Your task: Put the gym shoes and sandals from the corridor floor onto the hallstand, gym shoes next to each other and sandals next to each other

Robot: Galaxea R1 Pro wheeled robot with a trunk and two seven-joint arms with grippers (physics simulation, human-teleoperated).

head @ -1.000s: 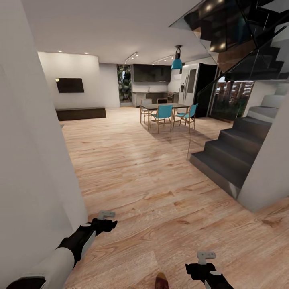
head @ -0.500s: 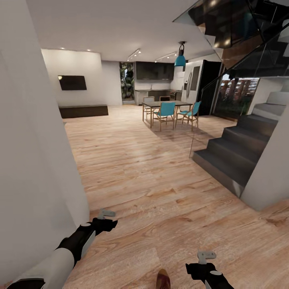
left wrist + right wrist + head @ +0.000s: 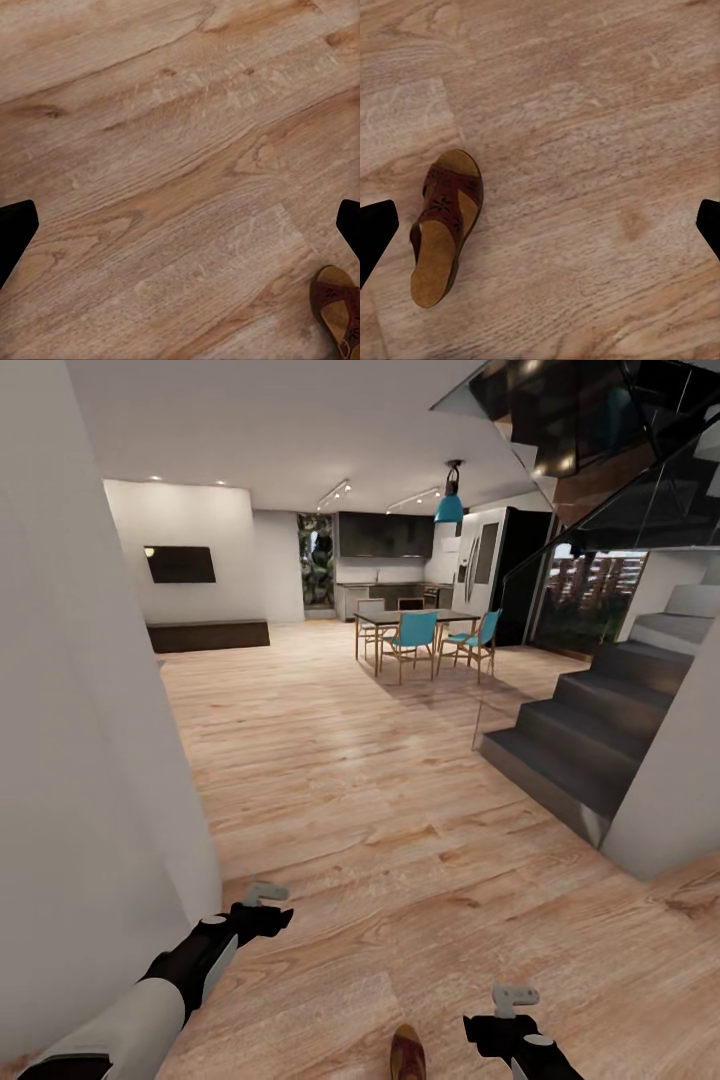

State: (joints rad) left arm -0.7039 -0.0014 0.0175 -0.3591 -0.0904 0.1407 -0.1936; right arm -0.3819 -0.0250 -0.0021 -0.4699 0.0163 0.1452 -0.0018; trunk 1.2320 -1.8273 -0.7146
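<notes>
Meanwhile, the whole head view had barely shifted from half a second earlier, so the camera had nearly settled. One sandal (image 3: 407, 1054) lay flat on the corridor floor (image 3: 380, 800) at the bottom edge of the view, showing slightly more of itself than before, between the left gripper (image 3: 262, 905) and the right gripper (image 3: 510, 1010) and nearer the right. The right wrist view showed it (image 3: 444, 225) sole-down on the planks, apart from both fingers, which stood wide apart and empty. The left gripper's fingers also stood wide, holding nothing, over bare floor with the sandal (image 3: 337, 309) at one corner.
</notes>
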